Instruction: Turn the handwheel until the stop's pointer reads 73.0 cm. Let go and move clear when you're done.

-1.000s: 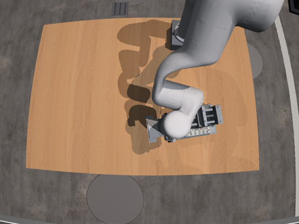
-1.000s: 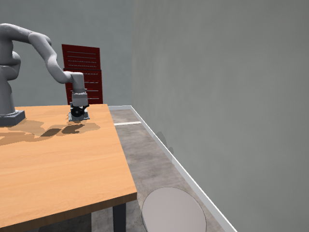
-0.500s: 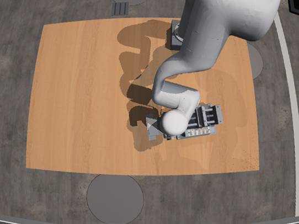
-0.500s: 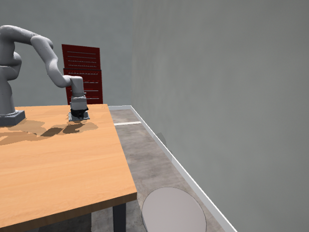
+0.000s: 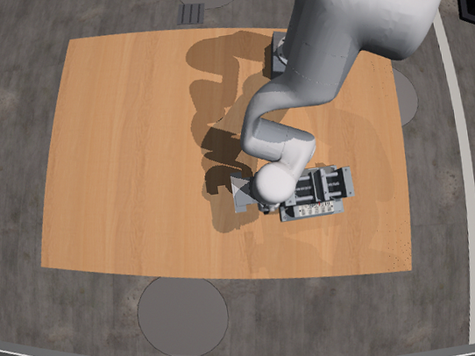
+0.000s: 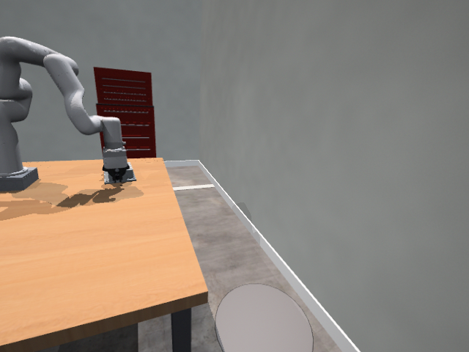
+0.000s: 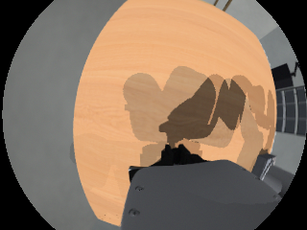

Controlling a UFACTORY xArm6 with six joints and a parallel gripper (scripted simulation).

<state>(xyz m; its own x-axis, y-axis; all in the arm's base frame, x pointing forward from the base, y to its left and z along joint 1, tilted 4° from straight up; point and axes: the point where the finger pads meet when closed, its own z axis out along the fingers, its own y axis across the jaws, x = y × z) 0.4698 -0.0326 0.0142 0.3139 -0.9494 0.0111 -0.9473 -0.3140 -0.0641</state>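
A small grey slide mechanism sits on the wooden table, right of centre. It has two rails, a sliding stop and a white scale strip along its near side, with a small red pointer. The scale's numbers are too small to read. My gripper points down at the mechanism's left end and is shut on the dark handwheel. The wrist hides the wheel in the overhead view. In the wrist view the grey gripper body fills the lower part, with the dark fingertips at its top edge.
The arm's base stands at the table's far edge, behind the mechanism. The table's right edge lies close to the mechanism in the side view. A red tool cabinet stands against the back wall.
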